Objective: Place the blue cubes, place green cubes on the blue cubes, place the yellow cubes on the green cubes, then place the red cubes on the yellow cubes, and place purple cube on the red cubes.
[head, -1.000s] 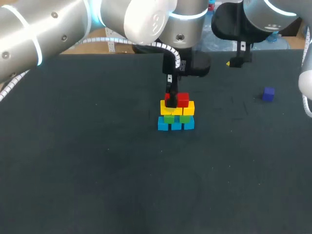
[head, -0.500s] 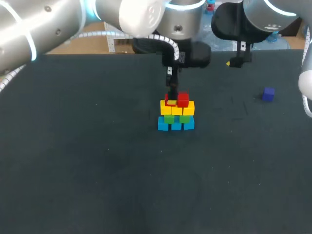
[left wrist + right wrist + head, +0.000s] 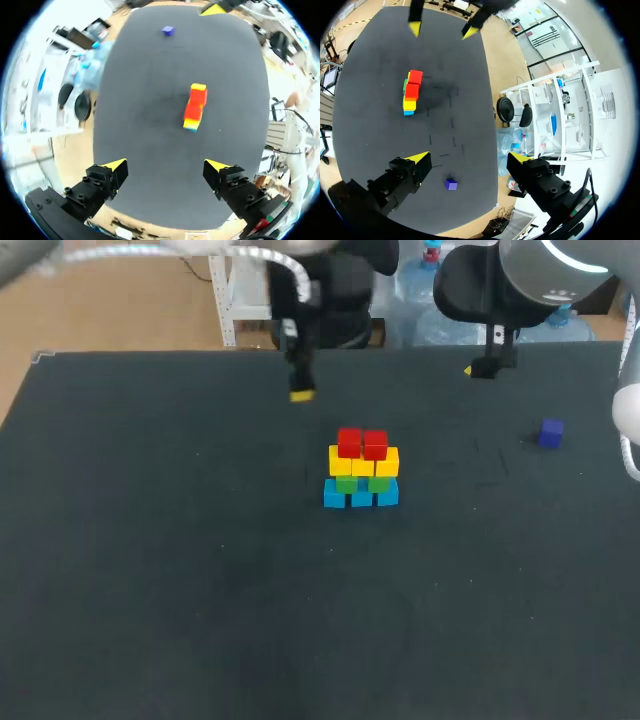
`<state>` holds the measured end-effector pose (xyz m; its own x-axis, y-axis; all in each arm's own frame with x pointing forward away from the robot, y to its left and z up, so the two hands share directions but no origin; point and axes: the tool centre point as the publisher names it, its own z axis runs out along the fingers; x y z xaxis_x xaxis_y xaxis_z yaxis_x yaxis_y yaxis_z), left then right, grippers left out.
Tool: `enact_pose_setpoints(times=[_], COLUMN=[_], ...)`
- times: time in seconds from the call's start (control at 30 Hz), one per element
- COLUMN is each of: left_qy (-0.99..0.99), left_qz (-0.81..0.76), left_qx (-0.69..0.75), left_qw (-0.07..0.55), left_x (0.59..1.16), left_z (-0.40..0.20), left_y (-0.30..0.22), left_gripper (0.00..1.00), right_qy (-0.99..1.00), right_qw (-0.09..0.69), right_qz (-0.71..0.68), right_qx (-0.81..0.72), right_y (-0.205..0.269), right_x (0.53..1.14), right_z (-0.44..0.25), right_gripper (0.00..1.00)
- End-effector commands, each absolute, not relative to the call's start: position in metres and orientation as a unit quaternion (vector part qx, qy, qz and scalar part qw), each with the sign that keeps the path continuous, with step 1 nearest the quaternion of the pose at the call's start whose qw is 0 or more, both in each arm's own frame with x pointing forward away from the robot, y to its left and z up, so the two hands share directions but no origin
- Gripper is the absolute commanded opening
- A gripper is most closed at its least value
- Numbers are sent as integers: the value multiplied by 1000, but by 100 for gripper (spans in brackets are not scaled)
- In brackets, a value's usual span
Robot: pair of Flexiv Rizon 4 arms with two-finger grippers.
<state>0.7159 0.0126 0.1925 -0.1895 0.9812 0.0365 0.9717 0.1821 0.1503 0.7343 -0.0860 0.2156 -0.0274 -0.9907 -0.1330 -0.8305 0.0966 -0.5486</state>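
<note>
Two red cubes (image 3: 350, 443) crown the stack (image 3: 361, 472) at the counter's (image 3: 150, 570) middle, so only the purple cube (image 3: 550, 432), alone near the right edge, remains. Our left tool (image 3: 165, 166) and right tool (image 3: 468, 158) both gape wide, empty; the right, being nearer, should probably descend over it and close.

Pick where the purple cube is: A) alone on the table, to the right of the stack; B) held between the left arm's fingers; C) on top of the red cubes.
A: the purple cube lies by itself on the table, well apart from the red cubes, which have nothing on them.
</note>
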Motion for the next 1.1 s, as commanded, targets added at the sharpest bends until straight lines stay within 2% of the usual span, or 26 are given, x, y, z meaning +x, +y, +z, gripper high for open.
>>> enact_pose_setpoints(times=[0.03, 0.3, 0.77, 1.1], left_qy=[804, 851, 891, 913], left_qz=[111, 163, 153, 143], left_qx=[575, 490, 407, 315], left_qw=[105, 96, 132, 217], left_x=[691, 675, 648, 650], left_z=[201, 174, 153, 177], left_y=[69, 125, 174, 207], left_gripper=[100, 100, 100, 100], right_qy=[698, 698, 698, 698], right_qw=[249, 249, 249, 249], right_qz=[-164, -164, -164, -164], right_qx=[-651, -651, -651, -651], right_y=[-87, -87, -87, -87], right_x=[733, 733, 733, 733], right_z=[215, 215, 215, 215], right_gripper=[100, 100, 100, 100])
